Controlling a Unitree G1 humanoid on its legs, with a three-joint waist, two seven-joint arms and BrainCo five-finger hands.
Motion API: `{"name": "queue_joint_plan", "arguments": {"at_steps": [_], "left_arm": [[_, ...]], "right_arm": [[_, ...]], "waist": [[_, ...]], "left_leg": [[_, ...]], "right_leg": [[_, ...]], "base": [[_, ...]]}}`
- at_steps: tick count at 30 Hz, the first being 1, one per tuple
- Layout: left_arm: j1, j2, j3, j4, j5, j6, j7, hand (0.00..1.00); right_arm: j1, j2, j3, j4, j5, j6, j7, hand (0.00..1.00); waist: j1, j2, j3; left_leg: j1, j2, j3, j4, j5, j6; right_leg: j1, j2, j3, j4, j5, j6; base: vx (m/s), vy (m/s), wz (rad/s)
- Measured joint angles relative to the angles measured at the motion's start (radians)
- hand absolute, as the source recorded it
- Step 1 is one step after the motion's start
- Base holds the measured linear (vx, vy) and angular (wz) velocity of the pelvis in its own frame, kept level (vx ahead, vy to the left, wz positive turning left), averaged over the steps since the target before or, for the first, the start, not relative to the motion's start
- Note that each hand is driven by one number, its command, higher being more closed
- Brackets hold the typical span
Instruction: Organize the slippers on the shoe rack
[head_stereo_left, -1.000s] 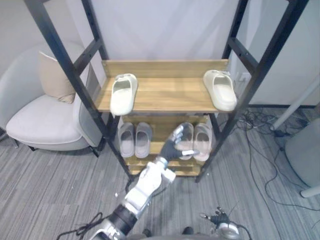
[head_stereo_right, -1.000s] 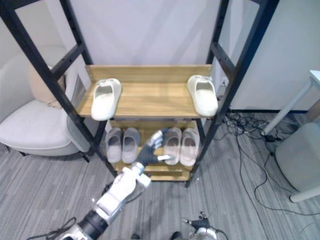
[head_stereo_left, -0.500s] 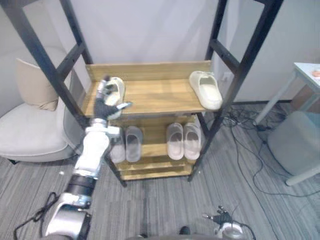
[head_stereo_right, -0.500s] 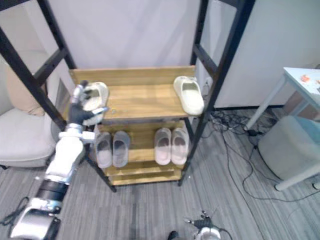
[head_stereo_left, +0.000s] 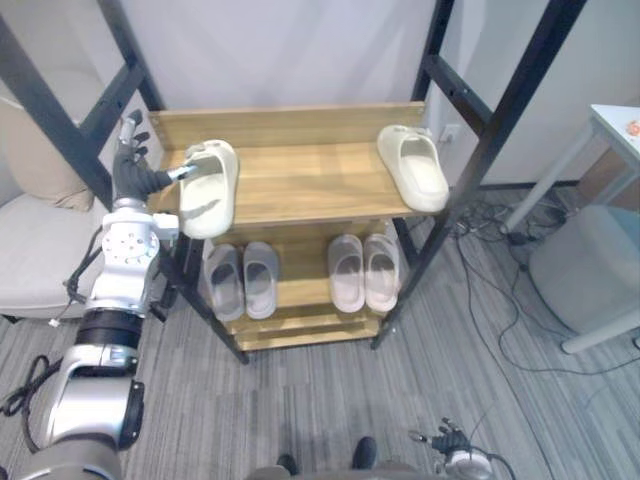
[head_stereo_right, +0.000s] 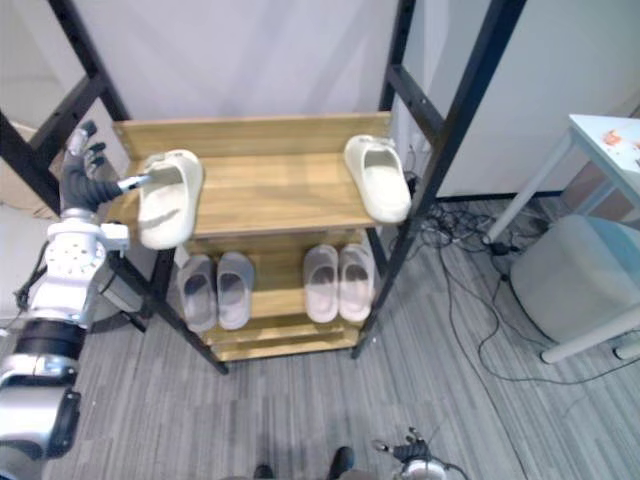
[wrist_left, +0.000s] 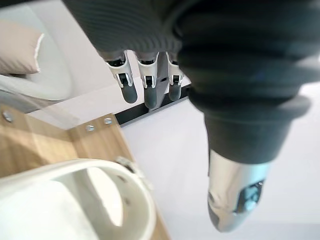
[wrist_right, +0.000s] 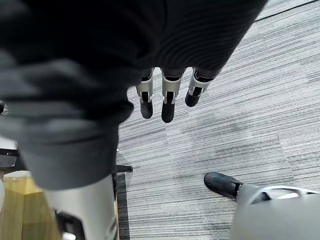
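Raised since a second ago: left hand (head_stereo_left: 133, 170), from the lower shelf (head_stereo_left: 302, 293) to the left end of the top shelf (head_stereo_left: 310, 185).

Left eye view: the hand is held open beside the left cream slipper (head_stereo_left: 208, 188), thumb tip at its side, nothing gripped. Risk is judged: the slipper overhangs the front edge, so a careless nudge could tip it off. Its long axis is laid front-to-back, toe apparently rearward. Its mate (head_stereo_left: 413, 168) is set well apart, at the right end.

Left wrist view: fingers (wrist_left: 150, 92) are seen straight.

Right wrist view: right hand (wrist_right: 168, 105) is hung relaxed over the floor (wrist_right: 225, 125), empty.
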Motion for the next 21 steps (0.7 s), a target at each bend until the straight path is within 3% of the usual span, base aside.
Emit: {"name": "queue_joint_plan", "arguments": {"at_steps": [6,13,21], "left_arm": [[-0.036,0.054,0.0,0.09,0.035,0.02,0.0,0.0],[-0.092,0.06,-0.006,0.144,0.126,0.038,-0.007,0.0],[-0.18,0.115,-0.087,0.232,0.248,0.062,-0.025,0.0]], "right_arm": [[-0.002,-0.007,-0.035,-0.001,0.002,-0.007,0.0,0.0],[0.0,-0.007,-0.038,-0.001,0.004,-0.009,0.006,0.0],[-0.012,-0.008,-0.039,-0.004,0.021,-0.022,0.017,0.0]], "waist": [[0.004,-0.005,0.03],[0.003,-0.011,0.051],[0.004,-0.008,0.056]], "left_leg": [[-0.004,0.0,0.046,0.013,-0.013,0.009],[-0.056,0.004,0.06,0.071,-0.039,0.012],[-0.077,0.004,0.069,0.08,-0.043,0.012]], "right_leg": [[-0.023,0.004,0.052,0.001,0.018,-0.007],[-0.056,-0.005,0.071,0.001,0.032,-0.003],[-0.078,-0.005,0.078,0.002,0.034,-0.001]], "base": [[-0.01,0.017,-0.26],[-0.03,0.019,-0.07],[0.01,0.012,-0.02]]}}
